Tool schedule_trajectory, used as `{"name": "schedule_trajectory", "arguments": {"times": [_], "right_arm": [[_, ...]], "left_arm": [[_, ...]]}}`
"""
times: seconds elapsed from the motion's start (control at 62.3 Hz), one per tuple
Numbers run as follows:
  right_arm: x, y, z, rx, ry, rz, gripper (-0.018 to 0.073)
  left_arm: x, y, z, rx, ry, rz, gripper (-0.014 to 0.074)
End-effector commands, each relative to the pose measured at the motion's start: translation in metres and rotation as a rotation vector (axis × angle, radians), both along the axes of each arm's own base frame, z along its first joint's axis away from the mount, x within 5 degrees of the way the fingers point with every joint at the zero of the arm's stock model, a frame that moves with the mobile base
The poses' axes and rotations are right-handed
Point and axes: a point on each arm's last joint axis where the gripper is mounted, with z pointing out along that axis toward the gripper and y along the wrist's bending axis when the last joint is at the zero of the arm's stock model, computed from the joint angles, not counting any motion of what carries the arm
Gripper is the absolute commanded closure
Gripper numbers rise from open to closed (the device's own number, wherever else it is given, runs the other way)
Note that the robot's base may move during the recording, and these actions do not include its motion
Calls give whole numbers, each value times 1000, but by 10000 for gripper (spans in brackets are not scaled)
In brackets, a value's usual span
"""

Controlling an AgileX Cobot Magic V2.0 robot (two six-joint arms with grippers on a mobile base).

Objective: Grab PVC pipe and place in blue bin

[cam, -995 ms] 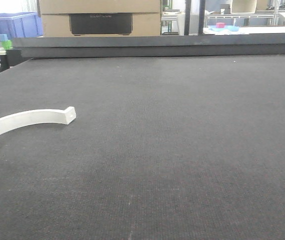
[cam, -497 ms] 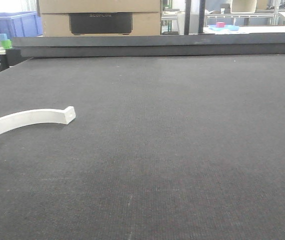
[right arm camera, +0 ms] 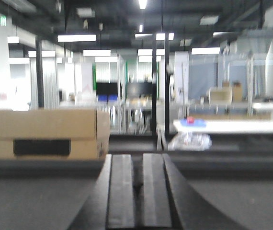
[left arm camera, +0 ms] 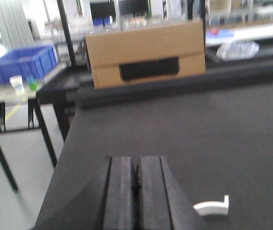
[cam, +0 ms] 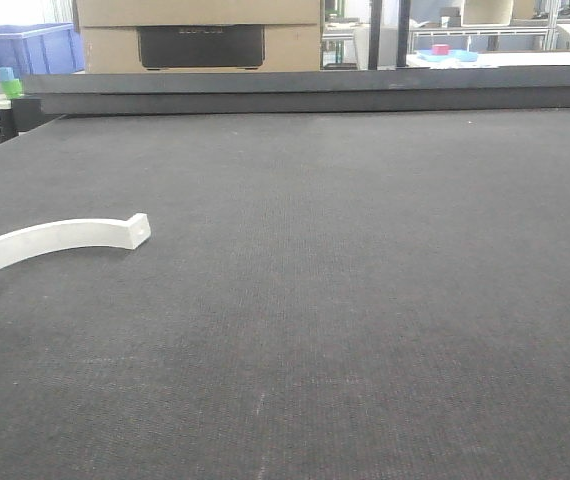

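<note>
Dark felt table (cam: 365,300) fills front view. White curved PVC pipe (cam: 55,238) lies flat at left edge of frame, untouched. Upper left, beyond table: blue bin (cam: 25,48), beside cardboard box (cam: 200,35). Wrist views: left gripper (left arm camera: 136,191) pads pressed together, empty, pipe end at lower right; right gripper (right arm camera: 137,191) likewise closed, holding nothing.

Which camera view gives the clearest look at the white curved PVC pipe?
The exterior front-facing view: the PVC pipe shows as a long arc lying on the dark table, though the frame's left edge cuts it off. The left wrist view catches only one short end. The right wrist view shows none of it.
</note>
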Motion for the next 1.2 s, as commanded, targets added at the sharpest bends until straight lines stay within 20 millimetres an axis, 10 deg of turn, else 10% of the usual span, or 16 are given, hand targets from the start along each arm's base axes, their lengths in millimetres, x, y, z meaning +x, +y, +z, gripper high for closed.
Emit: {"name": "schedule_trajectory", "arguments": {"times": [0.0, 0.241, 0.578, 0.979, 1.187], "right_arm": [[14, 3, 20, -15, 120, 24, 715], [65, 9, 48, -87, 492, 61, 715], [136, 15, -11, -125, 1074, 116, 715], [165, 25, -36, -11, 1209, 192, 715], [174, 27, -46, 14, 1264, 206, 715]], "left_arm": [[16, -1, 18, 12, 101, 17, 707], [80, -1, 36, 97, 449, 108, 707], [167, -23, -24, -99, 866, 124, 707], [201, -29, -65, -78, 1050, 142, 707], [203, -1, -76, -171, 1144, 248, 707]]}}
